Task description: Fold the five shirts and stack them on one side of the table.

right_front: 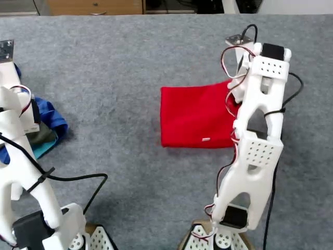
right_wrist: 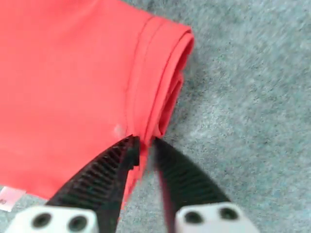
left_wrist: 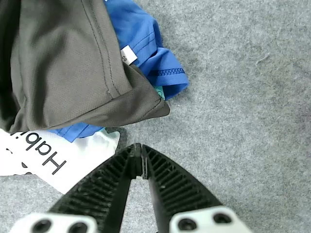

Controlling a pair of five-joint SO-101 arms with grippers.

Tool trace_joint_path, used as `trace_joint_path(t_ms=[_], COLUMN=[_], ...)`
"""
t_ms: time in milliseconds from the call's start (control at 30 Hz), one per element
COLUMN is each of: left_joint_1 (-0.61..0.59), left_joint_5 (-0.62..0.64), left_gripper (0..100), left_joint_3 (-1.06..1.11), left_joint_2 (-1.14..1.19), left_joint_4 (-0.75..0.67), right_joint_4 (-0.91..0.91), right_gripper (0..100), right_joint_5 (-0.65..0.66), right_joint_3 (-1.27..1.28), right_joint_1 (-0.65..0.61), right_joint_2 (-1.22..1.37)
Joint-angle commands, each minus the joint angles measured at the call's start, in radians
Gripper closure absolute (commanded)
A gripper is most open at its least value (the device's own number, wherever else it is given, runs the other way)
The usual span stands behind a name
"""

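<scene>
A folded red shirt [right_front: 195, 117] lies at the table's middle. The right arm [right_front: 257, 130] stands over its right edge. In the right wrist view my right gripper [right_wrist: 145, 144] is slightly open at the doubled edge of the red shirt [right_wrist: 73, 73], with a sliver of fabric between the tips. At the table's left edge lies a heap of shirts: blue [right_front: 52, 117], dark grey [right_front: 41, 136] and teal [right_front: 44, 148]. My left gripper [left_wrist: 141, 158] is shut and empty, just off the heap, near the dark grey shirt [left_wrist: 63, 63], the blue shirt [left_wrist: 146, 43] and a white printed shirt [left_wrist: 58, 160].
Grey carpet [right_front: 114, 67] covers the table, bare across the back and between the two arms. Both arm bases stand at the front edge, with a black cable [right_front: 88, 179] looping from the left one. Wooden furniture [right_front: 93, 6] runs behind the far edge.
</scene>
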Motion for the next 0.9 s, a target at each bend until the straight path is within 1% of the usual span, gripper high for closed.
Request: trace_joint_path(t_ms=[0, 100, 233, 300, 400, 433, 667, 767, 867], left_joint_1=[-0.012, -0.012, -0.012, -0.012, -0.012, -0.012, -0.012, -0.011, -0.009], left_joint_5=[-0.002, -0.002, -0.002, -0.002, -0.002, -0.002, -0.002, -0.002, -0.002], left_gripper=[98, 98, 98, 98, 98, 98, 98, 98, 98], left_joint_3=[-0.005, -0.005, -0.005, -0.005, -0.005, -0.005, -0.003, -0.003, -0.003], left_joint_2=[-0.031, -0.031, -0.031, -0.031, -0.031, -0.031, -0.031, -0.031, -0.031], left_joint_4=[0.009, 0.009, 0.009, 0.009, 0.009, 0.009, 0.009, 0.009, 0.009], right_joint_4=[0.023, 0.023, 0.023, 0.023, 0.023, 0.023, 0.002, -0.08, -0.178], right_gripper=[79.3, 79.5, 82.9, 87.2, 97.9, 99.8, 99.7, 99.7, 99.7], right_joint_5=[0.002, 0.0, 0.002, 0.002, 0.002, 0.002, 0.0, -0.04, -0.048], right_joint_3=[-0.018, 0.007, 0.067, 0.131, 0.265, 0.314, 0.628, 0.71, 0.782], right_joint_1=[0.028, 0.024, 0.004, -0.019, -0.074, -0.094, -0.223, -0.269, -0.295], right_joint_2=[-0.077, -0.143, -0.243, -0.3, -0.389, -0.415, -0.545, -0.542, -0.51])
